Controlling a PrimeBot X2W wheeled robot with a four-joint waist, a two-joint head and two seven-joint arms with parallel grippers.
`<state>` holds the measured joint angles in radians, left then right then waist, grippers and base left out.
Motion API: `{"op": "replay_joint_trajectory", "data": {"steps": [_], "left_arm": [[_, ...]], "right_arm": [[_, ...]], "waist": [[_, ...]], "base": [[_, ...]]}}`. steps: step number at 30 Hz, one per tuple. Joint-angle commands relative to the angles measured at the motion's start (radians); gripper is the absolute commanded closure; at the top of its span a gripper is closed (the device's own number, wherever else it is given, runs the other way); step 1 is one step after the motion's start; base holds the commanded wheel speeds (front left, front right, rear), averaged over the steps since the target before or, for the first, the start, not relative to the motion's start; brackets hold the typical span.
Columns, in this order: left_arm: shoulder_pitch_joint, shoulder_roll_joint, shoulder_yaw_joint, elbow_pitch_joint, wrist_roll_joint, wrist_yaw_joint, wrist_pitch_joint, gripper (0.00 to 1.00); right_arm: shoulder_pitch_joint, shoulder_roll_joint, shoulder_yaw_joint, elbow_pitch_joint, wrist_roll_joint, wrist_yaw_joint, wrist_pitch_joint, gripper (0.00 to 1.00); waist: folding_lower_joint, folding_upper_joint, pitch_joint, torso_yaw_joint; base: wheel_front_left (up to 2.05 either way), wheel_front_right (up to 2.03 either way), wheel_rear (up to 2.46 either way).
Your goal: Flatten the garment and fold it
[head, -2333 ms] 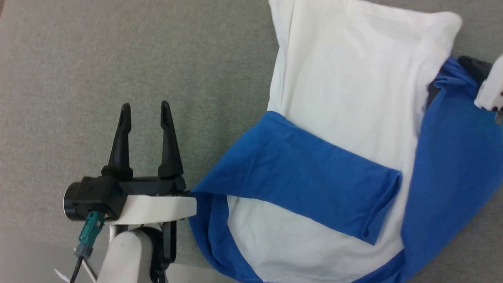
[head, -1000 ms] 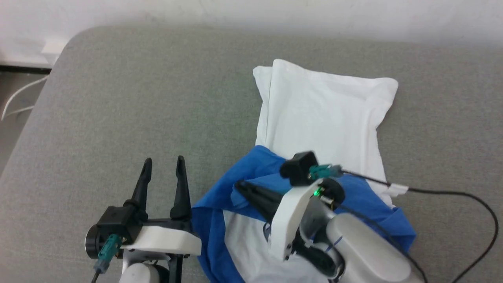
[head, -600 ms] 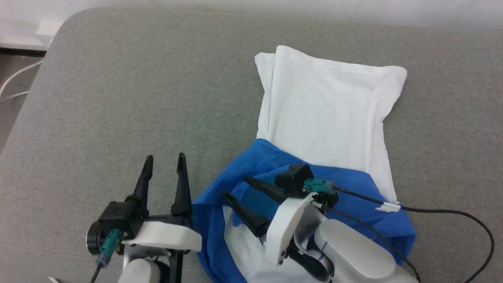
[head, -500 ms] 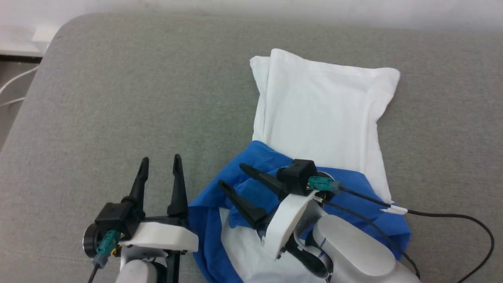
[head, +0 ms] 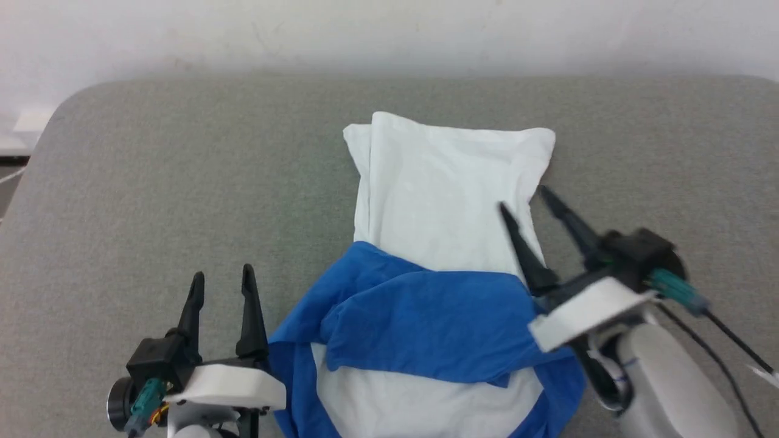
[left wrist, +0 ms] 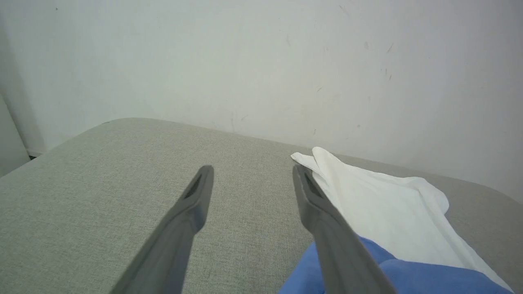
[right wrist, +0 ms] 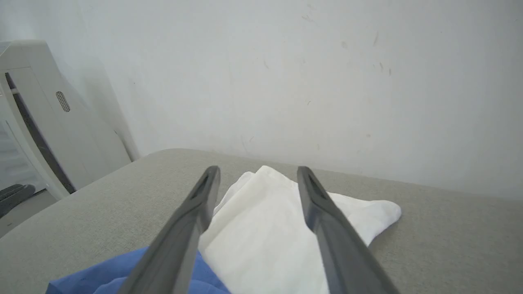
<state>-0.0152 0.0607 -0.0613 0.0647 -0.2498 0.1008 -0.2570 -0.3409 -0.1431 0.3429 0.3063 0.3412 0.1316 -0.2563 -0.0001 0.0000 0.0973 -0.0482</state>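
Both tools open and empty beside a partly folded shirt on a grey desk.

The soft white jersey garment with bright-blue sleeves (head: 444, 201) (left wrist: 380, 204) (right wrist: 265, 220) lies in the middle of the grey fabric-covered desk (head: 152, 182), its white body folded into a narrow panel that runs toward the pale wall (head: 365, 36). Both blue sleeves lie across its near part. The left tool (head: 223, 274) (left wrist: 252, 169) is over bare desk just beside the garment's blue left edge, its two dark fingers parted and holding nothing. The right tool (head: 522, 198) (right wrist: 258, 169) is at the white panel's right edge, fingers likewise spread and empty. Neither touches the cloth.
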Motion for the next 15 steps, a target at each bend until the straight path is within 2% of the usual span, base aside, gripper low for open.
{"op": "replay_joint_trajectory", "data": {"steps": [1,8,15], "left_arm": [[0.014,0.007,0.008,0.002,-0.003,0.007,-0.005,0.0],[0.045,0.014,0.023,0.002,-0.009,0.01,-0.005,0.0],[-0.004,0.046,0.007,0.001,-0.004,-0.011,0.029,0.0]], "right_arm": [[0.032,-0.001,-0.037,-0.02,-0.02,-0.001,0.0,0.0],[0.214,0.009,-0.258,-0.187,-0.095,-0.001,0.075,0.0],[0.351,0.047,-0.324,-0.342,-0.104,-0.001,0.169,0.0]], "waist": [[0.0001,0.0,-0.023,-0.023],[0.0001,0.0,-0.045,-0.045],[0.0001,0.0,-0.018,-0.084]], "base": [[0.0,0.0,0.0],[0.0,0.0,0.0],[0.0,0.0,0.0]]}}
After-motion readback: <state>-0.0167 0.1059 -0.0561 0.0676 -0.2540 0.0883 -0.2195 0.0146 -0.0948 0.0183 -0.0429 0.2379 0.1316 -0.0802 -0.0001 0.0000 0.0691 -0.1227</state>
